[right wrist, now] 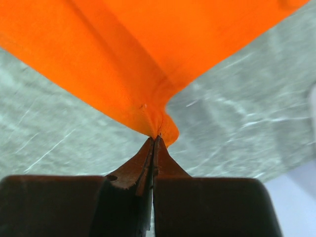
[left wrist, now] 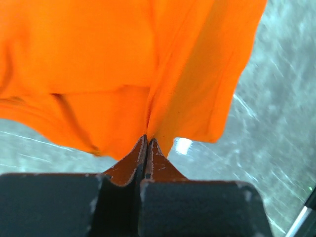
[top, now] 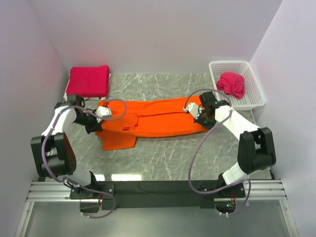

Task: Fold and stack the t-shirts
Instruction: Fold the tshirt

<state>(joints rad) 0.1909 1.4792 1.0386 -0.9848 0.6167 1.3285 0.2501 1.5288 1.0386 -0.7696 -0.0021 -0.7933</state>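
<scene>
The bright orange t-shirt (top: 153, 120) lies stretched left to right across the marble table, folded lengthwise, with one sleeve hanging toward the front left. My left gripper (top: 95, 120) is shut on its left end; the left wrist view shows the pinched cloth (left wrist: 123, 74) bunching at the fingertips (left wrist: 153, 153). My right gripper (top: 196, 114) is shut on the right end, where a corner of the orange cloth (right wrist: 148, 59) sits pinched. A folded crimson-pink t-shirt (top: 89, 81) lies at the back left. A crumpled crimson-pink t-shirt (top: 232, 84) lies in the basket.
A white plastic lattice basket (top: 252, 94) stands at the back right beside the right arm. Purple-white walls close in the table on three sides. Bare marble table (top: 168, 158) shows in front of the orange shirt.
</scene>
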